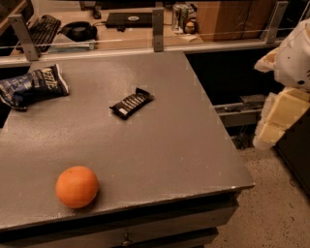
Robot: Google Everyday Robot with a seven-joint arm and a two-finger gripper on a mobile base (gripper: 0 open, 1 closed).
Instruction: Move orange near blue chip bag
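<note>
The orange [77, 187] sits near the worktop's [164, 145] near left corner, well apart from the blue chip bag [33, 86] at the far left edge. A black bar wrapper [131, 103] lies near the middle. The end effector [280, 118] hangs beyond the right side; I cannot tell how far open it is.

Tool [277, 121] at the far right, off the right side of the surface [160, 145] and above the floor. The arm [295, 53] carrying it runs out past the right edge, so only part shows.

Surface: left side and near-left corner cut by the frame.

Blue chip bag [34, 86], far left: its left end meets the picture edge. The white lettering is crumpled and only partly readable.

Black bar wrapper [131, 103]: print too small to read.

Keyboard [42, 25] behind the rail, partly hidden by a metal post [22, 34].

Cans [182, 14] on the back desk: labels cannot be told.

Knob [127, 239] under the surface front: clipped by the bottom edge.
</note>
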